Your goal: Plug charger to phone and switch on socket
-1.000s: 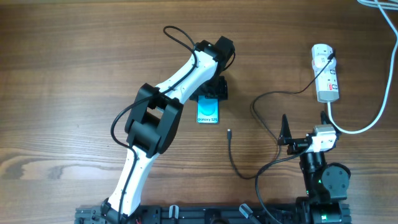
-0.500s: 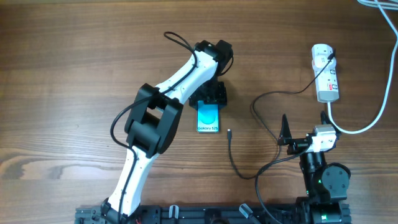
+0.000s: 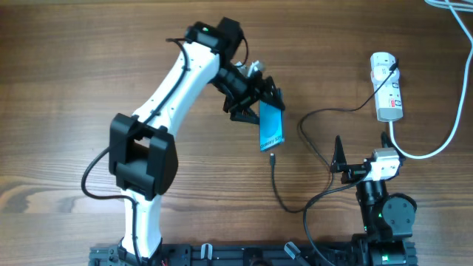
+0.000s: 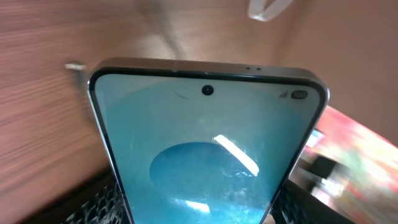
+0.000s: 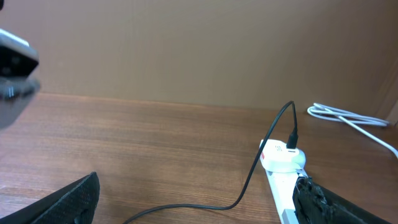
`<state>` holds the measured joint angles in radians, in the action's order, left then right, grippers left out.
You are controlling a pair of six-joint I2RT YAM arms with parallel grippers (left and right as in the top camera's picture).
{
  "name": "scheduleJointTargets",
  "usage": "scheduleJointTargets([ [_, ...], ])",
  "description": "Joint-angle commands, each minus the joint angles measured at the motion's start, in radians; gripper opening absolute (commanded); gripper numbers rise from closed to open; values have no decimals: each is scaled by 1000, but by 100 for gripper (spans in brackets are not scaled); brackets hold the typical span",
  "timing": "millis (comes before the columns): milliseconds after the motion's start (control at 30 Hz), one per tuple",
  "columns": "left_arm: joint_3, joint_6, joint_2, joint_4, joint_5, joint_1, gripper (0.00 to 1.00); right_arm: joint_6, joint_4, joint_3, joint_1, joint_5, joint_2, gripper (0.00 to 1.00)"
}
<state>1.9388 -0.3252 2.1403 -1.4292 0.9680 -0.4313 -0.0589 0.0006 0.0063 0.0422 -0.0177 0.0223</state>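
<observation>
My left gripper [image 3: 260,107] is shut on the phone [image 3: 271,127], a teal-screened smartphone held tilted above the table; its screen fills the left wrist view [image 4: 205,155]. The charger's black cable [image 3: 284,193] lies on the table, its metal-tipped connector [image 3: 272,156] just below the phone's lower end, also small in the left wrist view [image 4: 76,66]. The cable runs up to the white socket [image 3: 386,87] at the right, also in the right wrist view [image 5: 283,171]. My right gripper [image 5: 196,208] is open and empty, held well above the table at the right middle.
A thick white cord [image 3: 451,133] loops from the socket to the table's right edge and back corner. The wooden table [image 3: 74,89] spreads bare to the left. My left arm [image 3: 170,89] reaches across the middle.
My left gripper has lifted the phone off the table and swung right, turning it so its lower end is near the charger connector. The right arm has not moved.
</observation>
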Motion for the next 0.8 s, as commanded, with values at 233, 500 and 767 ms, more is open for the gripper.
scheduleJointTargets([
  [233, 1, 40, -39, -6, 609, 182, 74, -18, 5, -1, -5, 5, -5, 100],
  [500, 1, -34, -40, -128, 610, 236, 74, -18, 5, -1, -5, 5, -5, 100],
  [767, 1, -34, -44, -136, 609, 251, 73, -16, 6, -1, -5, 5, -5, 100],
])
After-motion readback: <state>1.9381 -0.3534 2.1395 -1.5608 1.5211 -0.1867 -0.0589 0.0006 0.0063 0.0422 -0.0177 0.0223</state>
